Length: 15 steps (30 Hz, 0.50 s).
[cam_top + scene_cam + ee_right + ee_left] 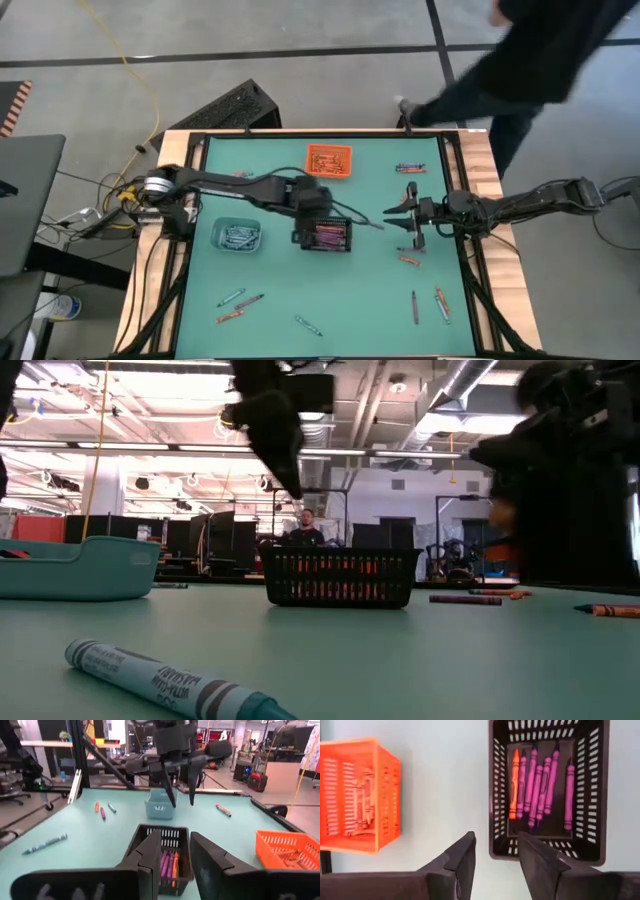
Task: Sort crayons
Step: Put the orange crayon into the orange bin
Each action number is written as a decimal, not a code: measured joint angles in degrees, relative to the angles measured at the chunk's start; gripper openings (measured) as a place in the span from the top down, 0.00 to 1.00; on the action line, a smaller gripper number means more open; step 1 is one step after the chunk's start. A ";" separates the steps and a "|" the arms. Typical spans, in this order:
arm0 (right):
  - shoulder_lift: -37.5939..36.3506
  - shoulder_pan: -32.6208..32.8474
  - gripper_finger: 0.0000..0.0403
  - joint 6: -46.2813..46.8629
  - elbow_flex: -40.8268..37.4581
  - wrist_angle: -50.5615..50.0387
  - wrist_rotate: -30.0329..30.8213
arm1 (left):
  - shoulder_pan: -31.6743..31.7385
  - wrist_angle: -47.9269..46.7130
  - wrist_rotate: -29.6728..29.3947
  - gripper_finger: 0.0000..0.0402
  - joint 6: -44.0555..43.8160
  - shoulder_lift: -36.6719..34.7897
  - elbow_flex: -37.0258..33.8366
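Note:
A black bin (326,236) in the middle of the table holds several purple crayons (540,785) and one orange crayon (514,782). An orange bin (329,160) with orange crayons stands at the far side. A teal bin (237,236) with blue/grey crayons stands to the left. My left gripper (316,208) hangs open and empty above the black bin's far edge; it also shows in the left wrist view (495,852). My right gripper (392,217) is open and empty just right of the black bin, pointing at it, and shows in the right wrist view (175,851).
Loose crayons lie on the green mat: some at the far right (410,168), two near my right gripper (410,260), some at the near right (441,303) and near left (240,300), and one at the near edge (170,680). A person in dark clothes (540,60) stands beyond the far right corner.

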 joint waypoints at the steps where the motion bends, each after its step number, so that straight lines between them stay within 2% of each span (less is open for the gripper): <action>1: 0.01 -0.20 0.73 0.08 0.64 -0.87 0.00 | 0.14 1.90 -0.08 0.67 -0.72 -2.25 -3.05; 4: 0.50 -1.01 0.73 0.21 3.82 -7.43 0.78 | 0.62 8.82 -0.05 0.68 -2.98 -9.82 -13.28; 10: 2.93 -4.31 0.73 7.50 15.23 -32.23 8.47 | 0.83 27.61 -0.07 0.68 -5.80 -23.31 -30.11; 15: 6.51 -7.99 0.74 20.40 26.18 -56.54 9.09 | 0.78 31.89 0.35 0.68 -7.01 -32.29 -38.48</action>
